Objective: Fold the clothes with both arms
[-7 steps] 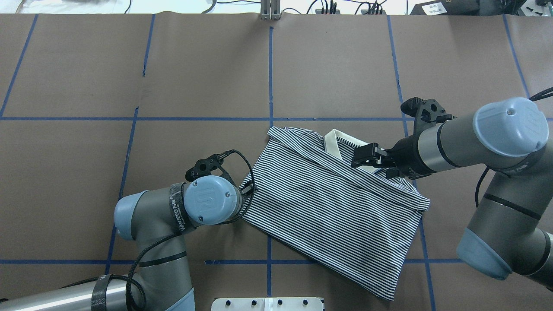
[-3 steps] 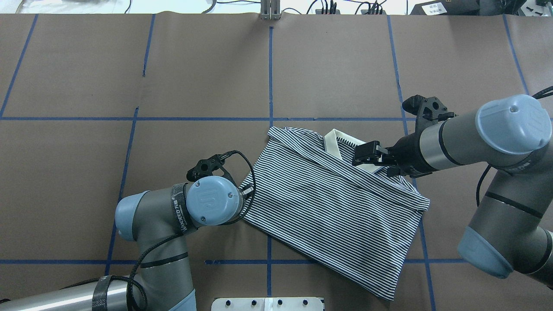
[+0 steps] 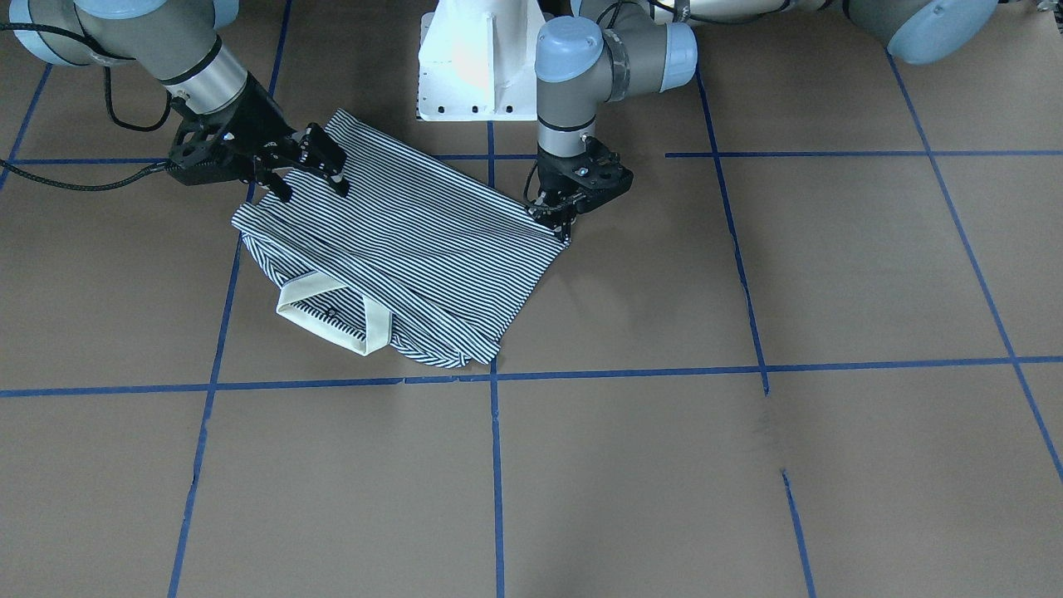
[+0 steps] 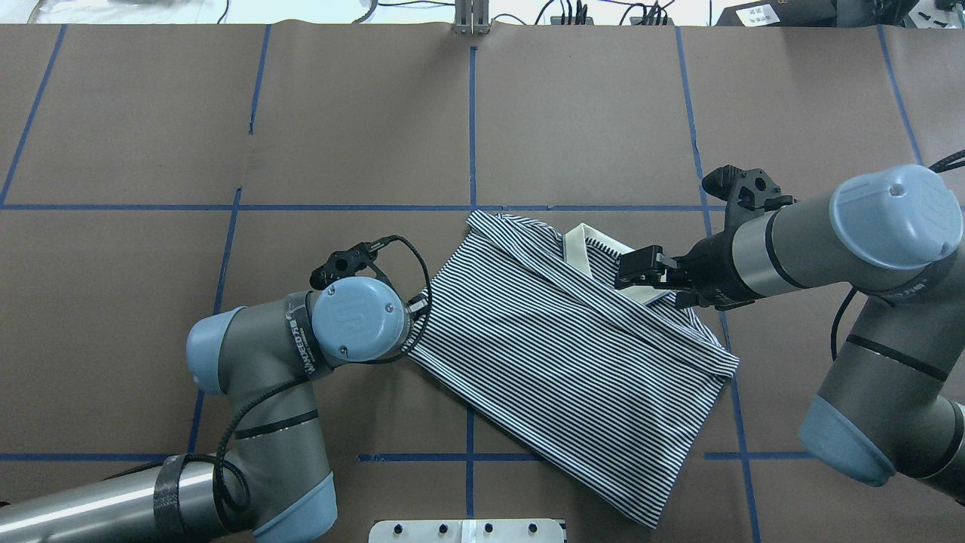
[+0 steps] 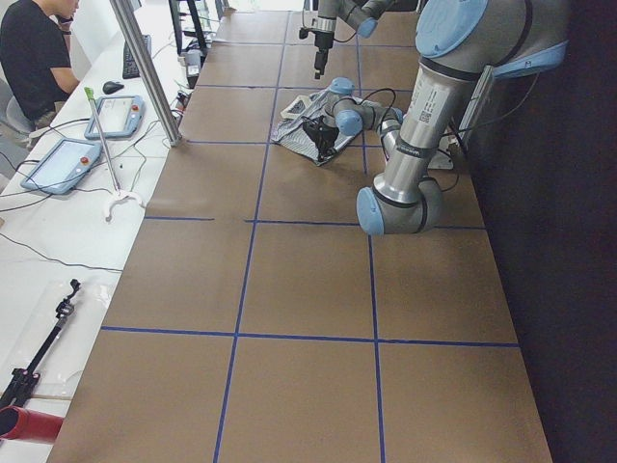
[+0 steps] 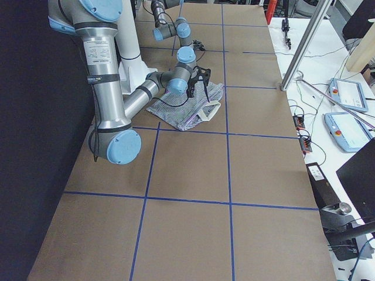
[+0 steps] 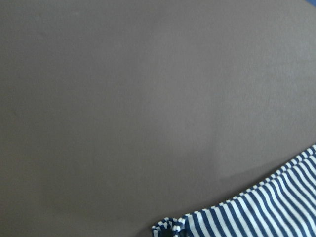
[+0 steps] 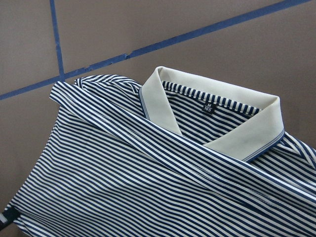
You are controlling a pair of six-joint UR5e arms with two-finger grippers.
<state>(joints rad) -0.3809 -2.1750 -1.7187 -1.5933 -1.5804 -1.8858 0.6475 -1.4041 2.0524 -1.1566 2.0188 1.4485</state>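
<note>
The striped polo shirt [image 4: 573, 362] lies folded and slanted on the brown table, its cream collar [image 4: 577, 249] toward the far side. In the front-facing view the same shirt [image 3: 415, 241] lies with its collar [image 3: 332, 328] nearest the camera. My left gripper [image 3: 563, 226] points straight down and is shut on the shirt's left corner; from overhead the wrist hides it. My right gripper [image 3: 314, 195] hovers open over the shirt near the collar, with nothing in it. The right wrist view looks down on the collar [image 8: 237, 133] with no fingers showing.
The white pedestal base [image 3: 473, 66] stands at the robot's edge of the table, close behind the shirt. Blue tape lines [image 4: 471, 136] divide the table into squares. A seated person [image 5: 34, 58] and a metal post [image 5: 145, 72] are off the far side.
My left arm has moved a little forward and dragged the shirt's corner with it. The whole shirt has turned a little. The right gripper has barely moved.
</note>
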